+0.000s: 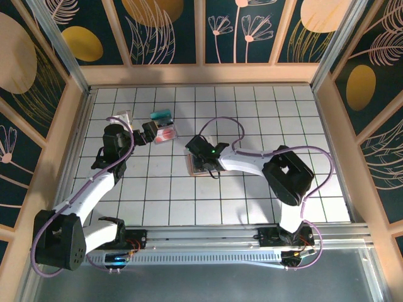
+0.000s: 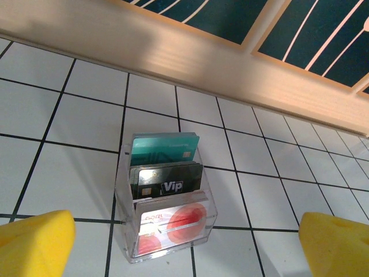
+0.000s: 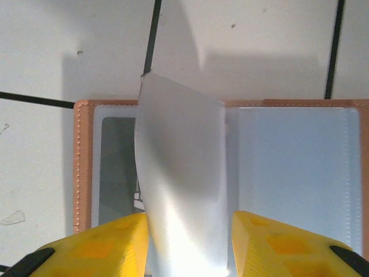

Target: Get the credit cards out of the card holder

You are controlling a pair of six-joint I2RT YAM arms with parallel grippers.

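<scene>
Right gripper (image 3: 187, 245) pinches a translucent sleeve (image 3: 181, 173) of the card holder (image 3: 294, 167) (left gripper (image 2: 184, 245) gapes wide); pull and you may drag the holder whole.

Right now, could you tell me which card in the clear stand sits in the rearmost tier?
The teal-green card: it stands highest, behind the black Vip card and the white-and-red card in front.
</scene>
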